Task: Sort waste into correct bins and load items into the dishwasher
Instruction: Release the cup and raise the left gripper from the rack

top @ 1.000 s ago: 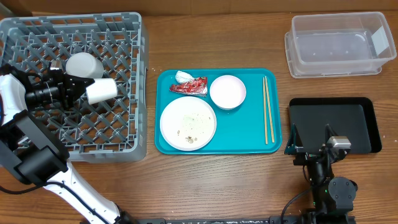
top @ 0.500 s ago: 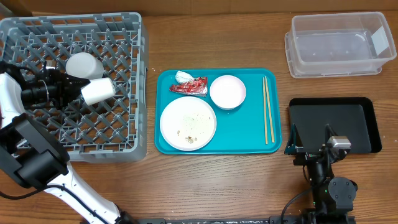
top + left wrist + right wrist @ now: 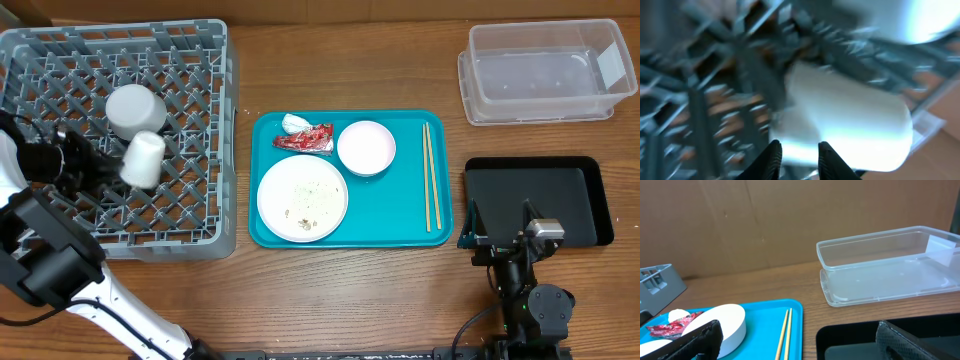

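The grey dish rack (image 3: 200, 60) stands at the left and holds an upturned pale bowl (image 3: 135, 108). My left gripper (image 3: 108, 165) is inside the rack, partly open by the small white cup (image 3: 143, 160). In the blurred left wrist view the cup (image 3: 855, 125) lies just past my fingertips (image 3: 799, 155). The white plate (image 3: 302, 197) carries rice scraps (image 3: 300, 210). The second bowl (image 3: 366, 147), the chopsticks (image 3: 430, 175), the red wrapper (image 3: 305, 138) and the tissue (image 3: 292, 123) lie on the teal tray (image 3: 400, 225). My right gripper (image 3: 497, 235) is open and empty at the black tray's (image 3: 590, 190) left end.
The clear tub (image 3: 540, 70) stands at the back right, behind the black tray. The right wrist view shows the tub (image 3: 890, 265), the chopsticks (image 3: 785, 335), the bowl (image 3: 732, 320) and the gripper (image 3: 800, 347) low over the black tray (image 3: 850, 340). A cardboard wall runs along the table's back.
My left gripper has drawn back to the left inside the rack, and the cup has moved left and toward the front with it, turning from lying sideways toward upright. The right arm has not moved.
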Robot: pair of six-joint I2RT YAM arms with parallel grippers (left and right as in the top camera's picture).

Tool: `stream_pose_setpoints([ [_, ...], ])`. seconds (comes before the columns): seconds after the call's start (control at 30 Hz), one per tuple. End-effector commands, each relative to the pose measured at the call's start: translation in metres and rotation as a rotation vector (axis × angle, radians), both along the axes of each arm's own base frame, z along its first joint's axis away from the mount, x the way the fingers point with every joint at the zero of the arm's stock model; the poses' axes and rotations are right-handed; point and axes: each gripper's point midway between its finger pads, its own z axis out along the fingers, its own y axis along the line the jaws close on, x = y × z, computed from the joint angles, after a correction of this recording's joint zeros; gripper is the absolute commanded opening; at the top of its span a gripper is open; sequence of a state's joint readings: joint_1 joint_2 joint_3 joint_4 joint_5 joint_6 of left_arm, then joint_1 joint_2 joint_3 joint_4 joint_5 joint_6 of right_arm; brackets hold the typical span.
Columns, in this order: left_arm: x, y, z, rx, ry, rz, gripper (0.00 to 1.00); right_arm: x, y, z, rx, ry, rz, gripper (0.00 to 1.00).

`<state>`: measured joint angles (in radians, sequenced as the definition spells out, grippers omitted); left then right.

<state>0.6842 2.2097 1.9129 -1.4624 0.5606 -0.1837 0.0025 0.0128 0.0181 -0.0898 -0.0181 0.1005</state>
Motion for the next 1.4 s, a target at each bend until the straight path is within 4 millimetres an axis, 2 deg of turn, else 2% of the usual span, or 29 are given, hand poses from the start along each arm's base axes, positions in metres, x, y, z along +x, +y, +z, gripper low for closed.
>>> stream_pose_setpoints([
  [0.0, -0.004, 0.012, 0.002, 0.101, 0.079, -0.001, 0.26, 0.000, -0.001, -0.001, -0.008, -0.005, -0.006, 0.99],
  [0.1, 0.005, 0.019, 0.033, 0.134, 0.040, 0.017, 0.25, 0.000, -0.001, -0.001, -0.008, -0.005, -0.006, 1.00],
  [0.27, 0.023, 0.020, 0.098, 0.227, -0.087, -0.005, 0.21, 0.000, -0.001, -0.001, -0.008, -0.005, -0.006, 1.00],
  [0.37, 0.034, 0.009, 0.130, 0.306, -0.198, -0.082, 0.16, 0.000, -0.001, -0.001, -0.008, -0.005, -0.006, 1.00],
  [0.47, 0.036, -0.008, 0.144, 0.387, -0.207, -0.142, 0.10, 0.000, -0.001, -0.001, -0.008, -0.005, -0.006, 1.00],
  [0.53, 0.035, -0.014, 0.143, 0.478, -0.160, -0.191, 0.03, 0.000, -0.001, -0.001, -0.008, -0.005, -0.006, 1.00],
  [0.7, 0.035, -0.043, 0.117, 0.608, -0.015, -0.337, 0.04, 0.000, -0.001, -0.001, -0.008, -0.005, -0.006, 1.00],
  [0.8, 0.024, -0.039, 0.095, 0.738, 0.160, -0.297, 0.04, 0.000, -0.001, -0.001, -0.008, -0.005, -0.006, 1.00],
  [0.93, 0.026, -0.041, 0.071, 0.787, 0.213, -0.318, 0.04, 0.000, -0.001, -0.001, -0.008, -0.005, -0.006, 1.00],
  [1.1, 0.018, -0.025, 0.061, 0.824, 0.269, -0.280, 0.04, 0.000, -0.001, -0.001, -0.008, -0.005, -0.006, 1.00],
  [1.37, 0.026, -0.025, 0.051, 0.798, 0.233, -0.271, 0.04, 0.000, -0.001, -0.001, -0.008, -0.005, -0.006, 1.00],
])
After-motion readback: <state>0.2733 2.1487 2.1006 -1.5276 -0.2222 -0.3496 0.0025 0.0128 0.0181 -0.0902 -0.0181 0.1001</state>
